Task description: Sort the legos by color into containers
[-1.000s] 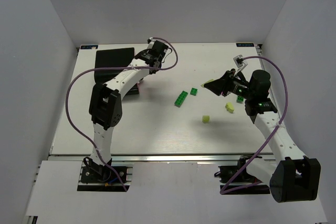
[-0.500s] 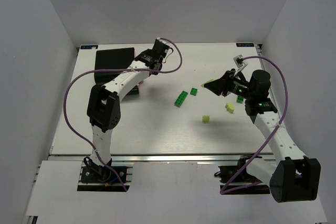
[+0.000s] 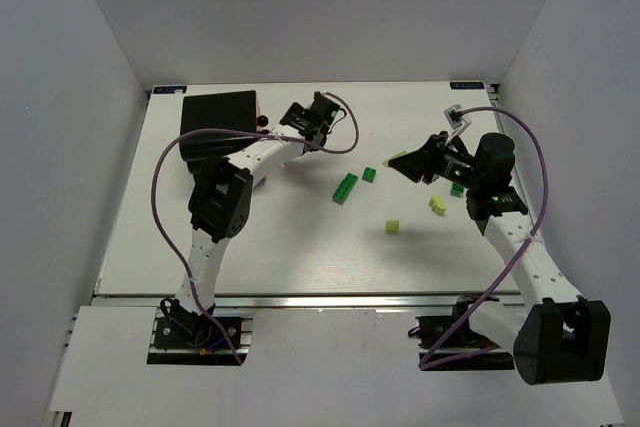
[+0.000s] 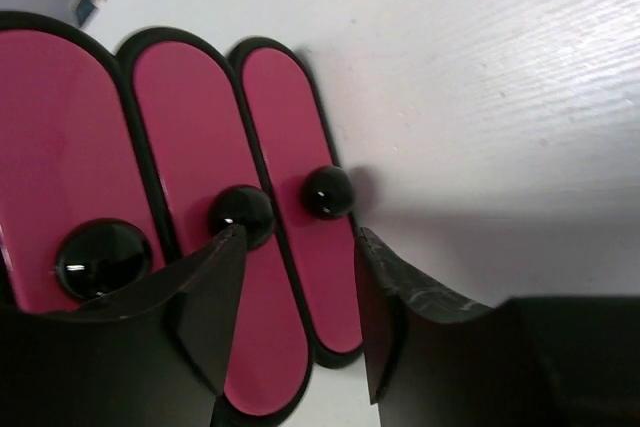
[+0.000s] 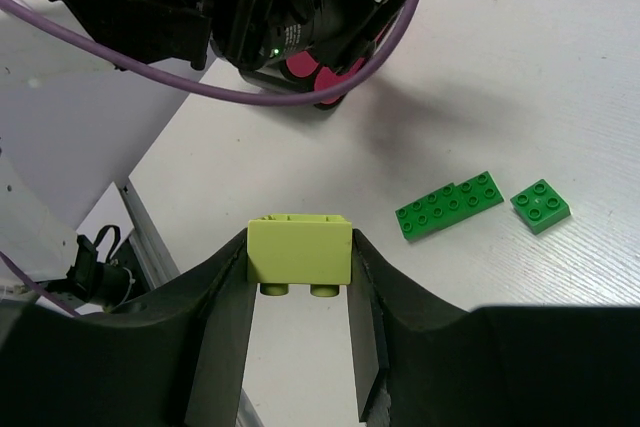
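Observation:
My right gripper is shut on a pale yellow lego and holds it above the table; it shows in the top view at the right. A long green strip and a small green lego lie mid-table, also in the right wrist view. Two pale yellow legos and a green one lie near the right arm. My left gripper is open and empty in front of three pink drawers, its left finger beside the middle knob.
The black cabinet stands at the back left of the white table. The left arm reaches across in front of it. Grey walls enclose the table on three sides. A purple cable loops off the left arm.
My left gripper has turned and faces the cabinet's front. The right arm and its yellow lego have not moved.

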{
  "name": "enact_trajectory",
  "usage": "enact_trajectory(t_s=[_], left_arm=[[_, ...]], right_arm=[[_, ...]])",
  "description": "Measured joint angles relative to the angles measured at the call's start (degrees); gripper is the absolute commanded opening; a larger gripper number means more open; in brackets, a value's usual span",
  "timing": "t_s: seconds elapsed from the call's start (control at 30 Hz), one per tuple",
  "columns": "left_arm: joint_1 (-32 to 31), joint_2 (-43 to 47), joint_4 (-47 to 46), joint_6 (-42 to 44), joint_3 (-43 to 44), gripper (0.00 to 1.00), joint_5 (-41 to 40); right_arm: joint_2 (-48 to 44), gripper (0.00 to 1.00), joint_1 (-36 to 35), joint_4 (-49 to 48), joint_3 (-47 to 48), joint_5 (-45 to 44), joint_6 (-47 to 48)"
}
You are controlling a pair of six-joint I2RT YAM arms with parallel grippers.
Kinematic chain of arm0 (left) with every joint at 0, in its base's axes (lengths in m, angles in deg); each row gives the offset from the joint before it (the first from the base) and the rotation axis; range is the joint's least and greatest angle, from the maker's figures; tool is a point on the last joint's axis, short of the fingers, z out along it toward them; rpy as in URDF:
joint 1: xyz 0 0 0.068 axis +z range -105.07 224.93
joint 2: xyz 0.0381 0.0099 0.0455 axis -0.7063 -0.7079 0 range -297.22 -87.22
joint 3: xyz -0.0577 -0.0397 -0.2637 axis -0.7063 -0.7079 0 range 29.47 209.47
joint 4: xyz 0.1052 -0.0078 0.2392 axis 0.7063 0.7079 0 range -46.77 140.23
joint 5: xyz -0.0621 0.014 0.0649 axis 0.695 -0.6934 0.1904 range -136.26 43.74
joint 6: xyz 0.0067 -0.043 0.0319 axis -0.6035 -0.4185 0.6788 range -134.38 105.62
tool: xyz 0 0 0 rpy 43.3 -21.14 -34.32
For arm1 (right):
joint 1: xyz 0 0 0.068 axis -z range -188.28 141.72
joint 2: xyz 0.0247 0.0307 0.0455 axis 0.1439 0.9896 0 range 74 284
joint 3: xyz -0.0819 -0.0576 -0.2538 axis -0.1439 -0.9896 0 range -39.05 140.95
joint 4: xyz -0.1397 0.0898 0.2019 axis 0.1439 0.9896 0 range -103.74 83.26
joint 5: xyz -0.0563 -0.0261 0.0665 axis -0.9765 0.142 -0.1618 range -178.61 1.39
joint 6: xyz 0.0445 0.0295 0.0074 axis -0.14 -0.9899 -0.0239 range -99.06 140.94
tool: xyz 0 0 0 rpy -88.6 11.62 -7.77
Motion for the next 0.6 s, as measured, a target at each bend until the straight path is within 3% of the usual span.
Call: enact_trajectory(t_s=[0.6], left_arm=[[-1.05, -3.5, -12.96, 9.22, -4.92, 0.56, -16.65]], right_arm=[[0.52, 0.0, 0.02, 0.02, 0.0, 0.72, 0.02]])
